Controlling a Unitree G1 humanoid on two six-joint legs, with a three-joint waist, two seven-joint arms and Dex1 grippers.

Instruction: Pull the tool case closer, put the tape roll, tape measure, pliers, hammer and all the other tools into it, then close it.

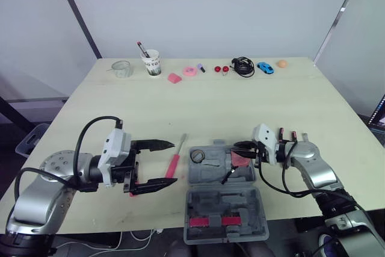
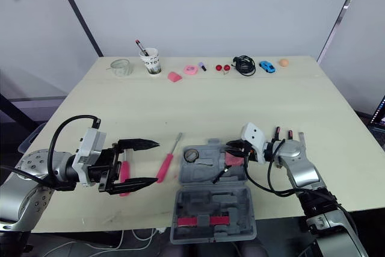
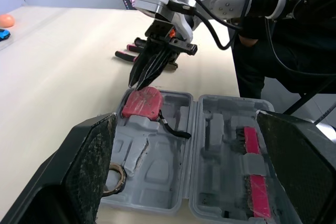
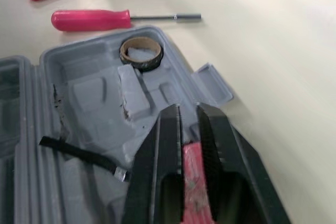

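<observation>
Our right gripper [image 3: 137, 80] reaches low over the open tool case [image 1: 224, 209], nearly closed just above the red tape measure [image 3: 142, 103]. Our left gripper [image 1: 173, 162] hovers wide open above the bench [image 1: 198, 100].

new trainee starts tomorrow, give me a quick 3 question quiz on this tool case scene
1. Fill in: the left claw is ____ (open or shut).
2. True or false: the tool case lies open on the table.
3. Where is the tape roll?
A) in the left claw
B) inside the tool case
C) on the table, outside the tool case

Key: 1 open; 2 true; 3 B.
</observation>
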